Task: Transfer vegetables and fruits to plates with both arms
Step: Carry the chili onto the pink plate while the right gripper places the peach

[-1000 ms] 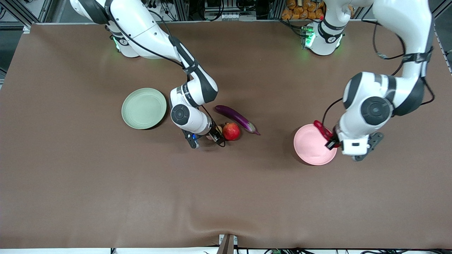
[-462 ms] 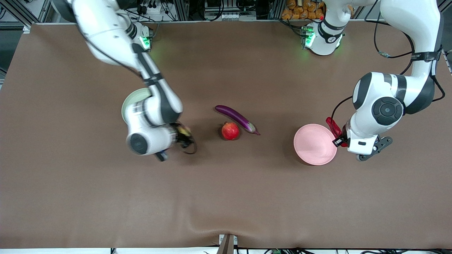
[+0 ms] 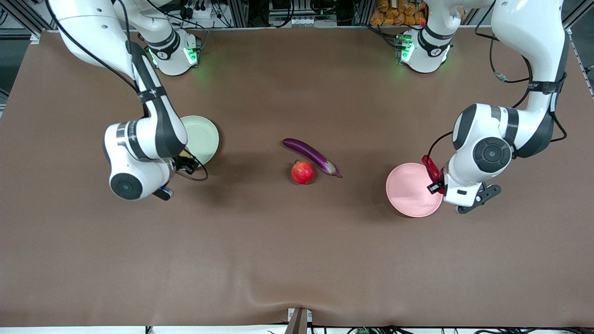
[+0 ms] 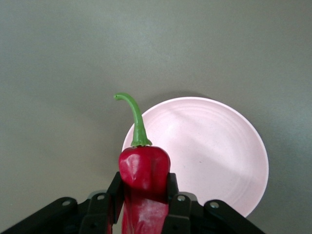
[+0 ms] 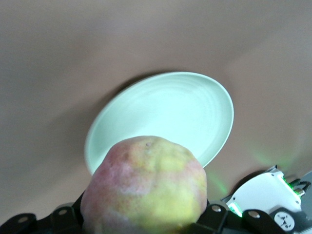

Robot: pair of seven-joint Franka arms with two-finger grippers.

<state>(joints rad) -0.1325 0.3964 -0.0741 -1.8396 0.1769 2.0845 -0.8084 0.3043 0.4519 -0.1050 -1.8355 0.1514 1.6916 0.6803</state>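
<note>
My right gripper is shut on the pale yellow-pink peach and holds it over the table, just beside the pale green plate, which also shows in the right wrist view. My left gripper is shut on the red chili pepper over the rim of the pale pink plate. In the left wrist view the chili points its green stem up between the fingers, with the pink plate below. The purple eggplant and the red pomegranate lie side by side at the table's middle.
The brown table cloth is bare nearer to the front camera. The right arm's base and the left arm's base stand at the table's edge farthest from the front camera.
My right gripper has carried the peach from beside the pomegranate to the green plate's edge. My left gripper, with the chili, has shifted slightly by the pink plate's rim.
</note>
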